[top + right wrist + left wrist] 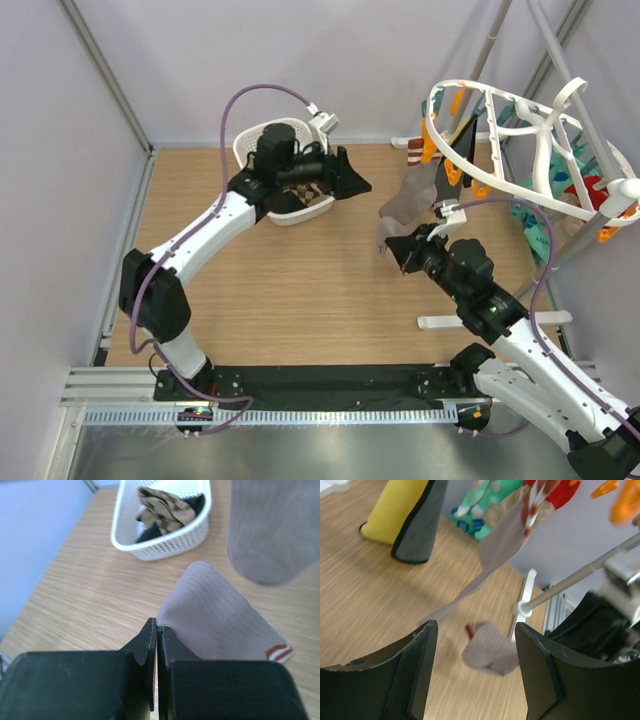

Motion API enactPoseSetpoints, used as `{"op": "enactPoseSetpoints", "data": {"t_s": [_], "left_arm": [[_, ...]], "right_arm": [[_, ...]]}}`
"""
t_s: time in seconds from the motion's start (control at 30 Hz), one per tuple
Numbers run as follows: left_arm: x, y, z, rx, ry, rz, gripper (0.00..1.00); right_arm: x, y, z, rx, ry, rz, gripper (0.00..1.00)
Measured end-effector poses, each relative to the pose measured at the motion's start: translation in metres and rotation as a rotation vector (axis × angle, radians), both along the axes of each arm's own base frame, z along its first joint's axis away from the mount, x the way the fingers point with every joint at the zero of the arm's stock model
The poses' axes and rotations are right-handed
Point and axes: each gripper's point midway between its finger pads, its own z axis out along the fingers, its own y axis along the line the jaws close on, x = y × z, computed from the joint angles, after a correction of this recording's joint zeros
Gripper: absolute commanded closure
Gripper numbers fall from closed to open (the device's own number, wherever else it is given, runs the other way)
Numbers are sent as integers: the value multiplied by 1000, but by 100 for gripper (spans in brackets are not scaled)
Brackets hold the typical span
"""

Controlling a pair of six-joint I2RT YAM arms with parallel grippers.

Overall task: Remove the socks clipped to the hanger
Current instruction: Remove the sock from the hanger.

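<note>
Fingers of the right gripper are clamping the beige sock, already off its peg. The left gripper is hovering spread and empty by the basket. Carrying the sock to the basket, keeping the pinch, should be next.

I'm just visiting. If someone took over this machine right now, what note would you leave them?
Left gripper: open, empty, by the basket.
Right gripper: shut on the edge of a beige sock below the hanger; it is off its peg.
Done: checked sock and black sock in the basket.
To do: teal sock, red sock and others on the hanger.
</note>
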Motion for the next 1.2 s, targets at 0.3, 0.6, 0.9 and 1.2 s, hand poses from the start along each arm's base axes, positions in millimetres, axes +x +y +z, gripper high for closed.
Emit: {"op": "enactPoseSetpoints", "data": {"t_s": [0.3,0.6,0.9,1.2], "left_arm": [[-63,32,-10,-8,3,-159,26],[-82,33,-31,-2,60,-247,24],[-74,38,-37,10,68,-271,24],[-81,22,-43,-34,167,-339,78]], "right_arm": [[0,38,70,156,-71,153,99],[-1,58,91,226,-85,238,99],[-6,61,97,248,-92,268,99],[-7,62,102,267,-101,274,99]]}}
